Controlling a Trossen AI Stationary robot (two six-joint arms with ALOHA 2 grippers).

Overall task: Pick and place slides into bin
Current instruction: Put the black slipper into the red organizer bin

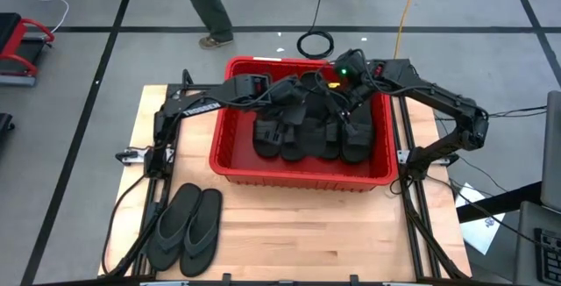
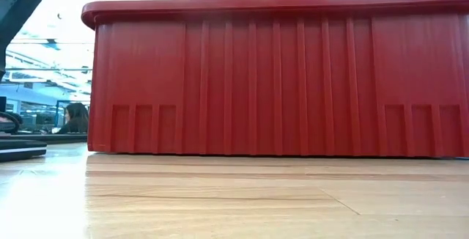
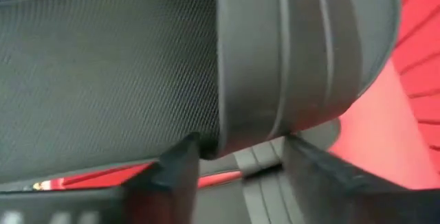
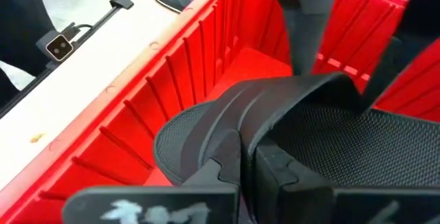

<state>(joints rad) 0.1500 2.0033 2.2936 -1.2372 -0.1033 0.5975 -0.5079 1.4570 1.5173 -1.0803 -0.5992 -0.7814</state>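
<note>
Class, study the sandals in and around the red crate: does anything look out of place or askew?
Yes. Two flip-flops lie on the table outside the bin, while one slide hangs tilted above the rest, pinched by the right pincer.

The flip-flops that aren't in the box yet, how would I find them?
Look for the big red bin in the middle of the wooden table. The two flip-flops lie flat on the wood just outside it, side by side, by the bin's corner on the left arm's side. Unlike the slides inside, they have thin thong straps.
</note>
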